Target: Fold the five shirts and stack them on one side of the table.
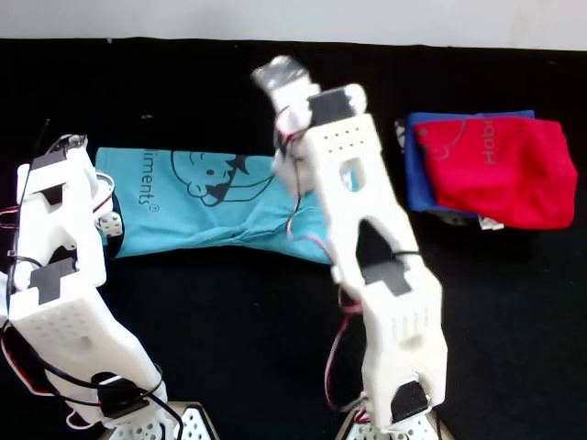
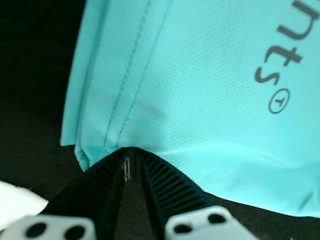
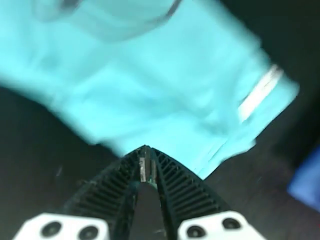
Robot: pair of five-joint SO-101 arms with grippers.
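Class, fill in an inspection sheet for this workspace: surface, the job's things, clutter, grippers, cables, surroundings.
Surface: black table.
Job's things: teal shirt lies mid-table as a long band; red shirt sits folded on top of a blue shirt on the right arm's side.
Clutter: nothing seen.
Grippers: left gripper shut on one end of the teal shirt's edge; right gripper shut and empty above the shirt.
Cables: red, black and white wires run along both arms.
Surroundings: pale strip beyond the table's far edge.
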